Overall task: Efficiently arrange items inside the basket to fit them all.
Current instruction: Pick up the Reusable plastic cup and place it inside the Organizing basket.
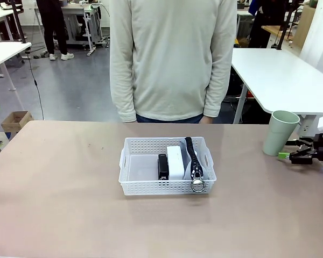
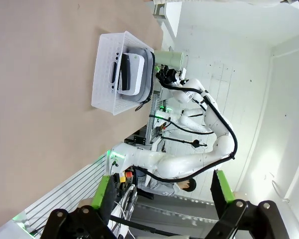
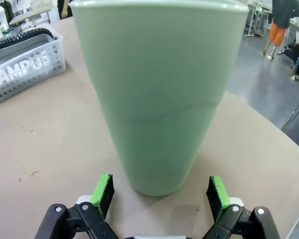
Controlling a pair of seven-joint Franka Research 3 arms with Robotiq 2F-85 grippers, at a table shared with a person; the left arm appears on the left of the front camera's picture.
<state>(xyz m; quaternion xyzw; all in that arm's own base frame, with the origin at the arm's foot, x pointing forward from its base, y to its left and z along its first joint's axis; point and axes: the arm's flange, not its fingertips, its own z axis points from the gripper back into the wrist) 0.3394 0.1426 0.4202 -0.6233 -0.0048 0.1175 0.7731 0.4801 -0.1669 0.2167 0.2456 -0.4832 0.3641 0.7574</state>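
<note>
- The left tool (image 2: 164, 191) is hanging with its green-padded black jaws spread wide, well apart from the basket and gripping no object.
- A pale brown desk (image 1: 70, 215) is carrying everything, and a person in a cream long-sleeved top (image 1: 172, 59) is standing at its far edge, arms hanging down.
- The shallow white rectangular plastic basket with perforated sides (image 1: 151, 187) is sitting near the middle of the desk, in front of the person; the left part of its floor is lying bare.
- Inside it, the small black stapler (image 1: 162, 166) is lying lengthwise, just left of the white rounded block (image 1: 175, 160).
- Right of the block, the grey zip pouch with a black zipper (image 1: 191, 156) is standing on edge against the basket's right wall, zipper upward; its metal ring (image 1: 197, 185) is hanging over the near rim.
- The pale green tapered cup (image 1: 280, 133) is standing upright on the desk, outside the basket and well to its right.
- The right tool (image 1: 288, 154) is reaching in low from the right edge, jaws open; from its wrist the green pads (image 3: 103, 191) are flanking the cup's base, with desk showing on each side, so it is gripping nothing.
</note>
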